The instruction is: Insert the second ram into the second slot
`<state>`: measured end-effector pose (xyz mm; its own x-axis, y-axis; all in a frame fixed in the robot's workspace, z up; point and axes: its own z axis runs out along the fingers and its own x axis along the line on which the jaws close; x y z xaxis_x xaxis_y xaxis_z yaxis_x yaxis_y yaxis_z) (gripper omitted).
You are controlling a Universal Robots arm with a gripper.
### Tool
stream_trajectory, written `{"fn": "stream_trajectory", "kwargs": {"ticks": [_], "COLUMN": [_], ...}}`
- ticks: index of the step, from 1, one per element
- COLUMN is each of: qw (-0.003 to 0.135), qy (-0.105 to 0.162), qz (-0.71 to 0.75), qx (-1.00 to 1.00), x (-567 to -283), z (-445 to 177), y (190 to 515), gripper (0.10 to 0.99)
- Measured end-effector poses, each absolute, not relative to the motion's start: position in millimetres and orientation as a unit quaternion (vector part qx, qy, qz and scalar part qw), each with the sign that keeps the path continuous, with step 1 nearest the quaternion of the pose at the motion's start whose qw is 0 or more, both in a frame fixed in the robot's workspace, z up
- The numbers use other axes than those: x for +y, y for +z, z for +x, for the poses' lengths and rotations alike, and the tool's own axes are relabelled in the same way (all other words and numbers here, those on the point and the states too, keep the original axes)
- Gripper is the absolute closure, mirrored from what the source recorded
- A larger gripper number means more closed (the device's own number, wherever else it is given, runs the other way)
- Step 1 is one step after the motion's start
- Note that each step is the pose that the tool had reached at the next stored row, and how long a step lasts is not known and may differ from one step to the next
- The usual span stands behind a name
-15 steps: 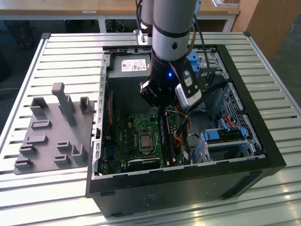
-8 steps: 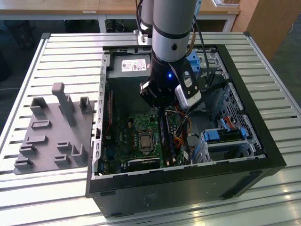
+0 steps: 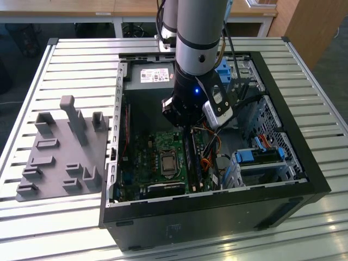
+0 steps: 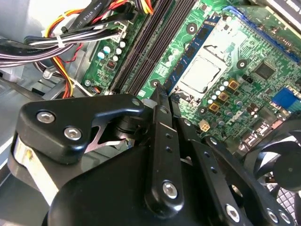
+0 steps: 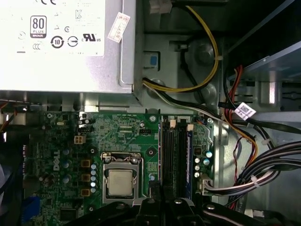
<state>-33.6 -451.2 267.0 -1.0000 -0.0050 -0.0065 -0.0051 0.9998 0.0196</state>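
My gripper [image 3: 184, 126] hangs inside the open computer case [image 3: 293, 141], above the green motherboard [image 5: 117, 136]. Its black fingers [image 4: 160, 122] are closed together, and in the second wrist view a thin dark-blue stick with black chips, the second ram [image 4: 188, 55], runs out from their tips. The stick hangs just on the processor socket's [image 4: 202, 75] side of the row of long black memory slots [image 5: 175, 155], parallel to them and above the board. A blue edge [image 5: 189, 155] runs along the slot farthest from the socket. The gripper [image 5: 162, 205] sits over the near end of the slots.
A silver power supply [image 5: 56, 42] fills the case's far end. Bundles of coloured cables [image 5: 263, 165] lie beside the slots, and a black fan [image 4: 282, 169] is close to the gripper. Bright-blue drive brackets [image 3: 261, 155] sit at the exterior view's right. A grey fixture plate [image 3: 60, 152] lies outside the case.
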Motion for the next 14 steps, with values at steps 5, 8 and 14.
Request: {"fn": "stream_trajectory", "kwargs": {"ticks": [5, 8, 14], "qw": [0.003, 0.003, 0.003], "qy": [0.01, 0.01, 0.009], "qz": [-0.003, -0.003, -0.002], "qx": [1.0, 1.0, 1.0], "x": [-451.3, -451.8, -452.5], "z": [-33.7, -33.7, -33.6], "y": [264.2, 263.6, 263.4], "gripper": [0.949, 0.949, 0.949]}}
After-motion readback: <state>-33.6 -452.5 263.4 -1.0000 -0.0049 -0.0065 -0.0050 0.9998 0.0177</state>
